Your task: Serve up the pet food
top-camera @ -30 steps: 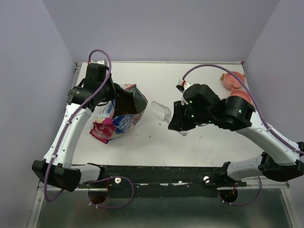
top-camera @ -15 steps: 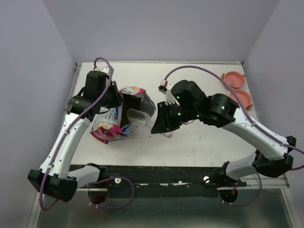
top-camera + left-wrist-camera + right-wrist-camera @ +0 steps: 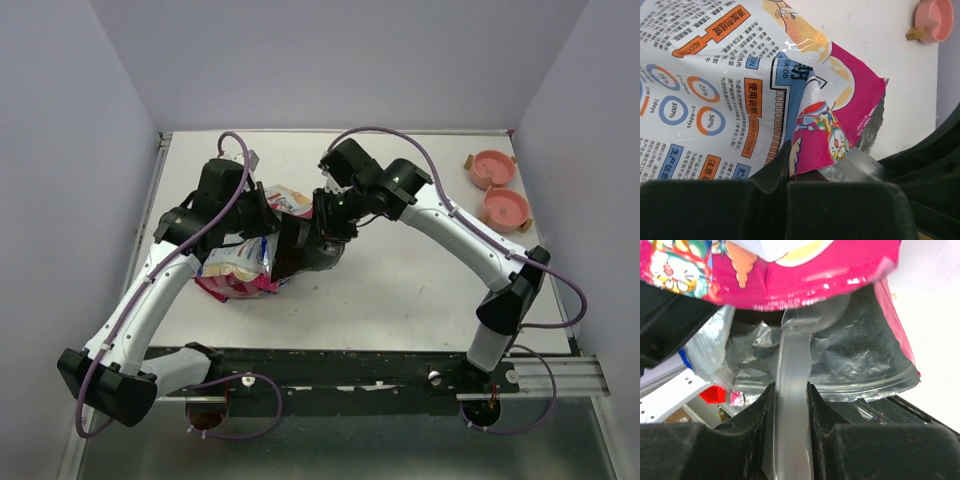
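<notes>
— Kibble: where is it?
— Out of sight. From above, the right gripper (image 3: 322, 243) blocks the mouth of the bag (image 3: 238, 265). Its wrist view shows only foil lining inside.
— What do the grippers hold?
— The right one's fingers are closed on the handle of a clear scoop (image 3: 799, 335), whose far end disappears into the bag. The left gripper (image 3: 262, 212) pinches the bag's torn rim.
— Any change?
— Half a second ago the scoop showed at the mouth from above; now it is inside.
</notes>
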Tool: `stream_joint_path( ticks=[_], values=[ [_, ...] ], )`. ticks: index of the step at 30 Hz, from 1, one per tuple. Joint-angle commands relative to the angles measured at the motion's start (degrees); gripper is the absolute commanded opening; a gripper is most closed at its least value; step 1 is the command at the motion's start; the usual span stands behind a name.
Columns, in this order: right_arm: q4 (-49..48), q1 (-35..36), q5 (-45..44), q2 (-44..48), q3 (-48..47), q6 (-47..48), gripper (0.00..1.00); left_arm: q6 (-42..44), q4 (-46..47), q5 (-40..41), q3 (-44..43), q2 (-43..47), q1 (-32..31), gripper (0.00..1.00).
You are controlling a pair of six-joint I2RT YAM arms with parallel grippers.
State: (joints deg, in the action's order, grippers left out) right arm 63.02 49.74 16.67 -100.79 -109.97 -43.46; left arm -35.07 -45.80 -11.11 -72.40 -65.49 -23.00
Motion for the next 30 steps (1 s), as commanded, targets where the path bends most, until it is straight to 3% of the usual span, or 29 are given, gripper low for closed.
stream_joint_path(
  ticks=[1,7,11,15,18,22,26,30],
  values=[
    [4.83,0.89,-5.92,-0.73,0.70,1.89,0.00,-7.37,6.32,-9.44,1.56,-1.03,-4.32,0.00],
    [-4.81,0.45,-11.30,2.61,19.23,3.73,0.00,-10.20,6.96,-10.77,0.42,-5.86,-7.40,0.00],
    [-22.28,1.15,-2.98,1.84,27.26,5.84,0.00,-8.79,3.88,-10.25,-1.60,-7.36,-7.76,0.00],
    [-34.08,4.48,8.79,-2.13,22.27,9.62,0.00,-8.26,1.51,-9.46,-3.44,-7.72,-7.84,0.00],
    [-42.51,3.71,11.97,1.98,24.00,5.68,0.00,-6.42,-1.04,-8.67,-6.16,-7.90,-7.76,0.00],
    [-60.01,-1.12,21.10,6.13,36.82,-3.10,0.00,-4.22,-3.32,-5.51,-8.45,-6.84,-7.76,0.00],
    [-60.83,-3.50,22.54,11.30,43.25,-3.65,0.00,-2.29,-5.78,0.02,-11.09,-5.88,-7.49,0.00],
    [-48.20,-4.91,18.24,18.25,45.54,0.82,0.00,-1.32,-7.72,6.36,-12.76,-4.82,-6.88,0.00]
  ],
)
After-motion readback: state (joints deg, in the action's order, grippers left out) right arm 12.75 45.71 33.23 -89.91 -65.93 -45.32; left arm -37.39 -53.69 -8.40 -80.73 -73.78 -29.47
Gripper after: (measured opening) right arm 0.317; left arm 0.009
